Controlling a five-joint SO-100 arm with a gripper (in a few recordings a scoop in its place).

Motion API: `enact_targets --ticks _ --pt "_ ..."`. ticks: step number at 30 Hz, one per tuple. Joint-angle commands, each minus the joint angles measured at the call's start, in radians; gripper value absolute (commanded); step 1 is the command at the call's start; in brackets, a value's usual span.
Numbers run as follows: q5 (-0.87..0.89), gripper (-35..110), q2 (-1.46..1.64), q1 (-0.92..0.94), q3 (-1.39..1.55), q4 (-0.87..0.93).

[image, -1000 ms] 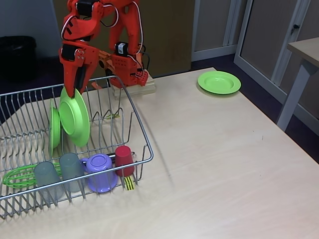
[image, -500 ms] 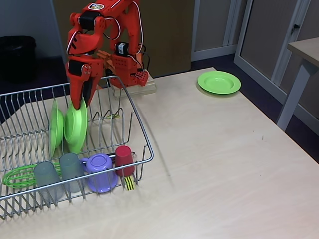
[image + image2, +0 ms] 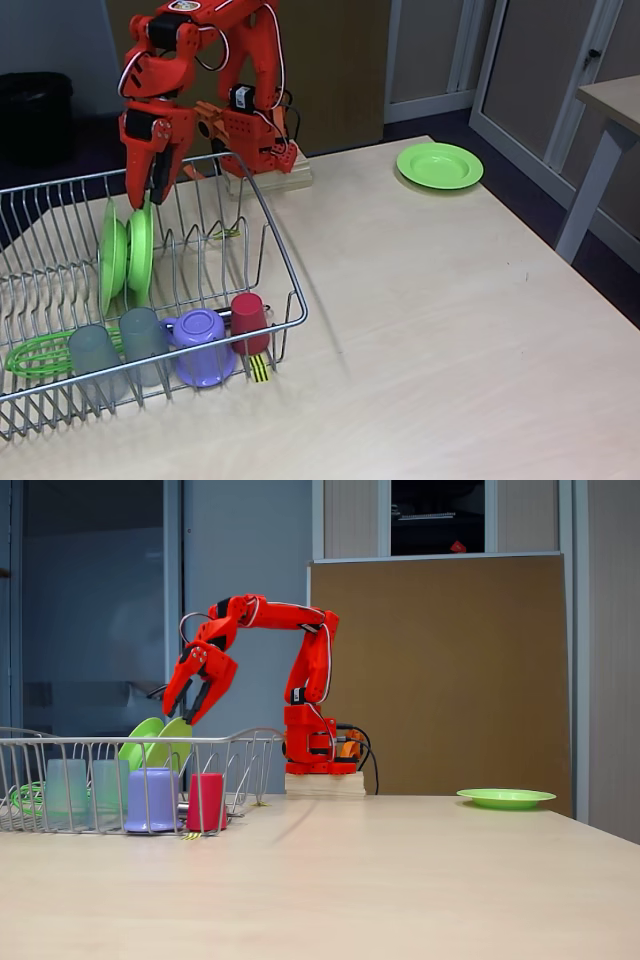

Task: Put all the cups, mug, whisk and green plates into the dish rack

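Inside dish rack (image 3: 285,300): two green plates (image 3: 125,255) upright, two grey cups (image 3: 120,345), mug (image 3: 203,345), red cup (image 3: 248,320), whisk (image 3: 35,355). Hand (image 3: 147,195) released, above plates. Third plate (image 3: 440,165) on worktop (image 3: 450,330), far side.

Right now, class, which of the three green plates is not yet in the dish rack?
The green plate lying flat on the table's far right corner. The other two plates stand on edge side by side between the dish rack's dividers.
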Motion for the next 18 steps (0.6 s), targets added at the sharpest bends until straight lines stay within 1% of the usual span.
enact_targets --ticks 1,7,10,14,18 --pt "-0.041 12 0.017 0.003 -0.124 0.094" --pt "-0.031 12 0.055 -0.049 -0.181 0.176" --pt "0.002 12 0.112 -0.121 -0.166 0.192" --pt "0.091 12 0.190 -0.293 -0.140 0.229" --pt "0.259 8 0.238 -0.518 -0.072 0.242"
